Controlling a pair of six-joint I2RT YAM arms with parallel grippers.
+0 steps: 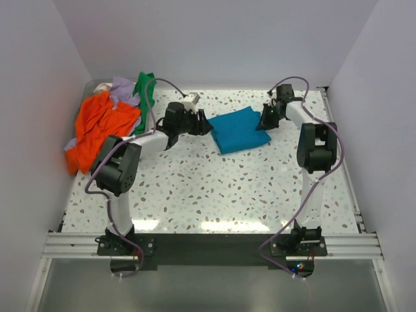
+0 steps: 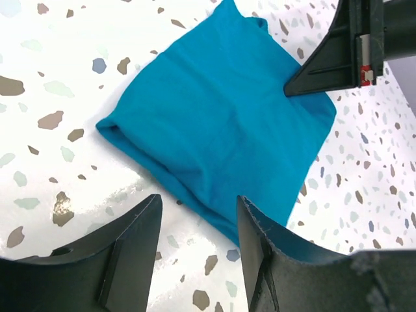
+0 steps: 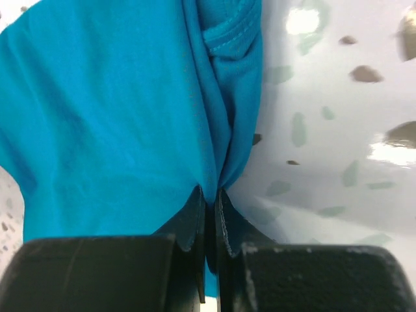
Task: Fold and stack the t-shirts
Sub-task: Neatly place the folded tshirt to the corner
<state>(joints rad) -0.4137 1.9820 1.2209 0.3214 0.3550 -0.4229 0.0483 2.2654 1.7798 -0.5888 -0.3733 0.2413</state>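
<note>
A teal t-shirt (image 1: 237, 130), folded into a compact, slightly skewed rectangle, is lying at the far middle of the speckled table (image 1: 214, 188). The right gripper (image 3: 209, 195) is pinching the shirt's right edge, its jaws pressing tight on a raised ridge of bunched cloth. The left gripper (image 2: 198, 201) is hovering at the shirt's left edge with its jaws partly apart, holding nothing; whether a finger is touching the cloth cannot be told.

In the far left corner, the orange t-shirt (image 1: 101, 130), green t-shirt (image 1: 144, 91) and lavender t-shirt (image 1: 122, 88) are lying crumpled together in a loose heap, well apart from the teal one.

The likely risk: if the right gripper is gripping only the upper layers, any pull or lift could be dragging the fold open, or sliding the whole bundle across the glossy surface.

A grey bin is holding the heap; only the teal shirt is resting directly on the table.
</note>
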